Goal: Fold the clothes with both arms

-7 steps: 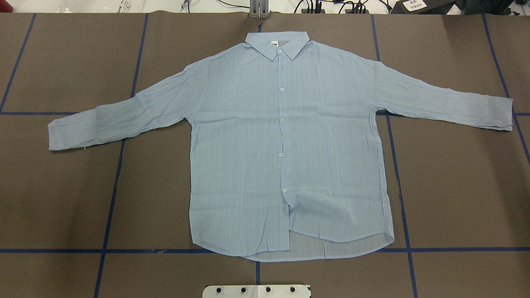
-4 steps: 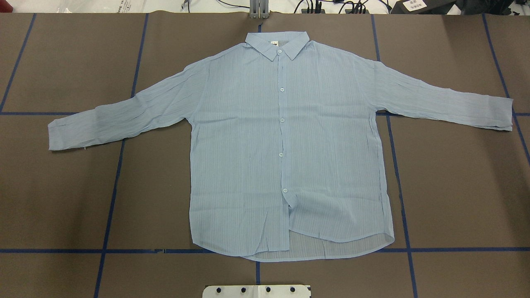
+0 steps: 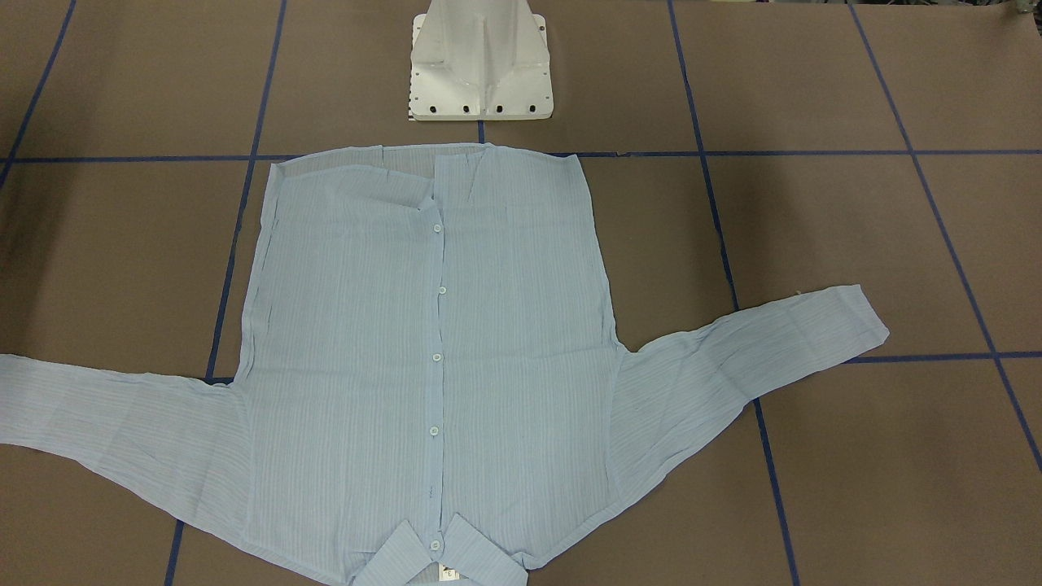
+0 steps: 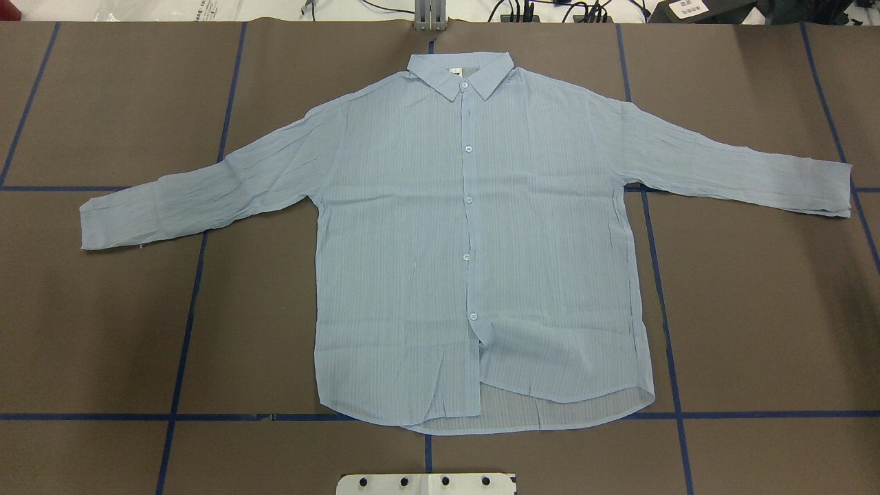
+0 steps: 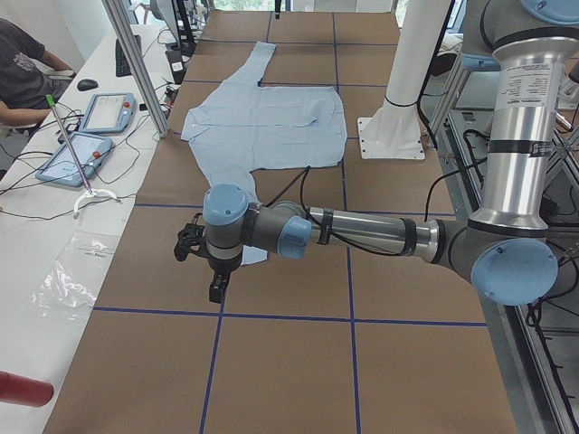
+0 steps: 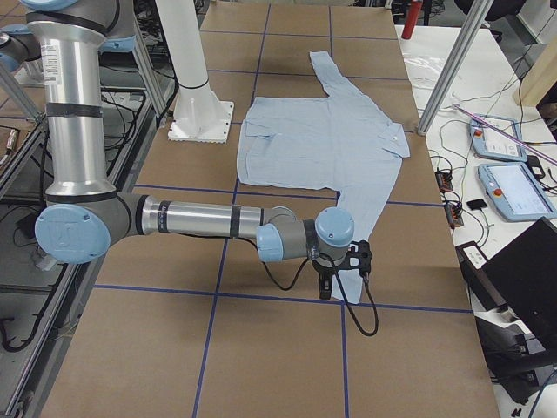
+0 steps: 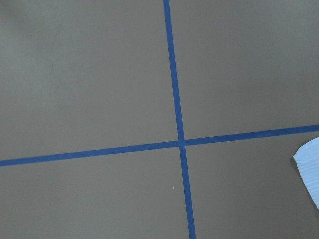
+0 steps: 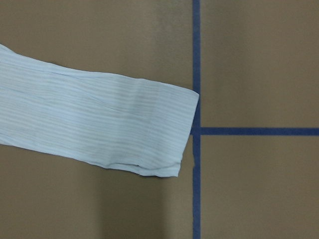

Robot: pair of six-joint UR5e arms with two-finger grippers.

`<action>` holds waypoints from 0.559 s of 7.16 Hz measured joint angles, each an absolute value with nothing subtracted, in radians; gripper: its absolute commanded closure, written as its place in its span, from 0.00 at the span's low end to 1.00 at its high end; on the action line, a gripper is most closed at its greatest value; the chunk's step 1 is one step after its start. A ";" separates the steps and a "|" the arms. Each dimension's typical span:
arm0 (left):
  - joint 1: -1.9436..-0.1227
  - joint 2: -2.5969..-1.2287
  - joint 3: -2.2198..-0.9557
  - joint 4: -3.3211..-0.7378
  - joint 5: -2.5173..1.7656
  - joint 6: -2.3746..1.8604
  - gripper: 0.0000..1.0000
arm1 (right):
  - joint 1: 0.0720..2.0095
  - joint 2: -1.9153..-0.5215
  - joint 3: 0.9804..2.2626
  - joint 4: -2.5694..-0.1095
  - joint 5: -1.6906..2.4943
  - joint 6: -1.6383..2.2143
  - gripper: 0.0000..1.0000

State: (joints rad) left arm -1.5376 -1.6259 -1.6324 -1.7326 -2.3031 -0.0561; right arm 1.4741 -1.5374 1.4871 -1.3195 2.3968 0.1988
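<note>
The light-blue striped shirt lies flat and buttoned on the brown table, collar at the far side, both sleeves spread out; it also shows in the front-facing view. My left gripper hangs over the table by the left sleeve's cuff; I cannot tell whether it is open or shut. My right gripper hangs over the right sleeve's cuff; I cannot tell its state either. The right wrist view shows that cuff flat below. The left wrist view shows only a cuff corner.
The white pedestal base stands at the robot's side of the table, by the shirt's hem. Blue tape lines grid the table. A side bench with tablets, a metal post and a seated person lies beyond the far edge.
</note>
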 measured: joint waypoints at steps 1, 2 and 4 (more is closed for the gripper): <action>-1.525 -1.634 -1.632 -1.748 -2.316 -0.054 0.00 | 1.454 -1.514 1.467 -1.285 2.393 0.200 0.00; -1.509 -1.629 -1.633 -1.802 -2.323 -0.053 0.00 | 1.441 -1.497 1.445 -1.246 2.392 0.202 0.00; -1.497 -1.616 -1.631 -1.927 -2.326 -0.059 0.00 | 1.406 -1.446 1.322 -1.097 2.372 0.215 0.00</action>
